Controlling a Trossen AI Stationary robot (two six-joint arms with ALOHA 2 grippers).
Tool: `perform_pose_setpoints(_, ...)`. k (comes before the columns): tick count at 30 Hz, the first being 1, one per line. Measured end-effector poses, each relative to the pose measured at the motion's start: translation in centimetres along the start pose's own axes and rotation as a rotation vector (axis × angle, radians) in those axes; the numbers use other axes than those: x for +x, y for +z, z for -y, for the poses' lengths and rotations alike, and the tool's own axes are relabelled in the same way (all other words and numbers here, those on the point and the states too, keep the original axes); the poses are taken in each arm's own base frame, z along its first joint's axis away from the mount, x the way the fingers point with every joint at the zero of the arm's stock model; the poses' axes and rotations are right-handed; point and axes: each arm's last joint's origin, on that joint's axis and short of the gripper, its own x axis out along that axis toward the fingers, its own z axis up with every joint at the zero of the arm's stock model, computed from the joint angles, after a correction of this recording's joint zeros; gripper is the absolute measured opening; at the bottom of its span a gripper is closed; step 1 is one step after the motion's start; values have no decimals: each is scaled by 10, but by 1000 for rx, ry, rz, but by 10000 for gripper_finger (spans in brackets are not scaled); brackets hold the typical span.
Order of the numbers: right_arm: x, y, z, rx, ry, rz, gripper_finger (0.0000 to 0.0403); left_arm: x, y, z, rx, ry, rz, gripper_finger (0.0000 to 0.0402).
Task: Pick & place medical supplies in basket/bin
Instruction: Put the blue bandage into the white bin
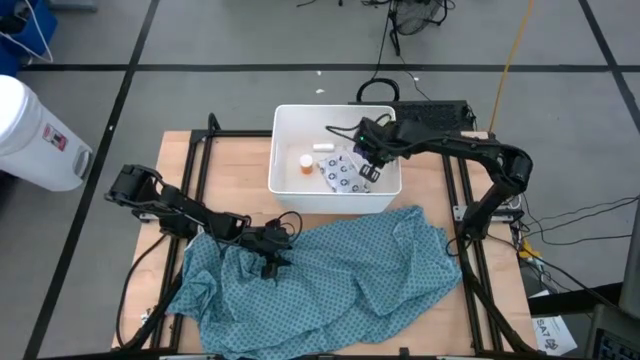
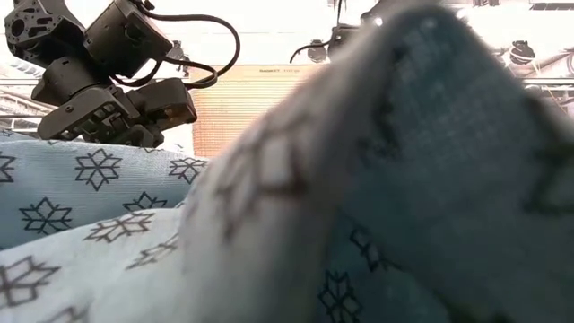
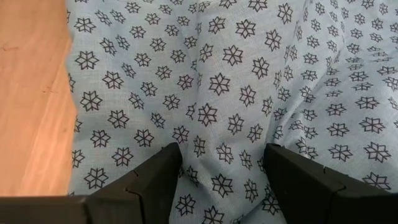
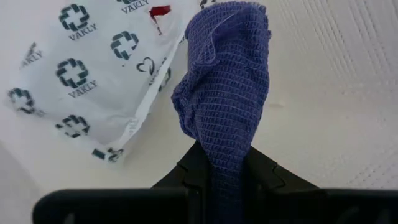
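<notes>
The white tub stands at the table's far middle. Inside lie the orange pill bottle, the small white tube and the printed white packet. My right gripper reaches into the tub from the right, shut on the dark blue cloth wrap, beside the packet. My left gripper is open, low over the teal patterned cloth, near its far left edge. The low view shows that gripper just above the cloth. My right gripper pinches the dark blue wrap by its near end between the two fingers. The rest of the wrap sticks out ahead of the fingers, over the tub's floor. The fingers slant down into the tub from the table's right. Whether the free end rests on the floor I cannot tell. My left gripper has its open fingers close on the cloth; whether they touch it I cannot tell.
The teal cloth lies crumpled over the table's near half and fills most of the low view. Bare wood shows left of the tub. A white cylindrical container with a red label stands off the table's far left. Black frame rails edge the table.
</notes>
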Motion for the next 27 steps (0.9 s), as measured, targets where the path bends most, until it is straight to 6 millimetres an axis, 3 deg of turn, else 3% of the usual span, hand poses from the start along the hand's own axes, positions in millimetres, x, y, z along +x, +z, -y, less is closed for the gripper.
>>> perform_pose_setpoints(7,-8,10,-17,-152,-26,141,43,0,0,0,11,0,0,243)
perform_pose_setpoints(12,-14,15,-31,-253,60,218,43,0,0,0,11,0,0,243)
perform_pose_setpoints(16,-19,17,-37,-308,-180,244,43,0,0,0,11,0,0,243)
perform_pose_setpoints(18,-20,17,-41,-342,-205,252,43,0,0,0,11,0,0,243)
perform_pose_setpoints(23,-21,21,-51,-428,75,326,43,0,0,0,12,0,0,243)
perform_pose_setpoints(27,-15,22,-50,-396,178,310,43,0,0,0,12,0,1,243)
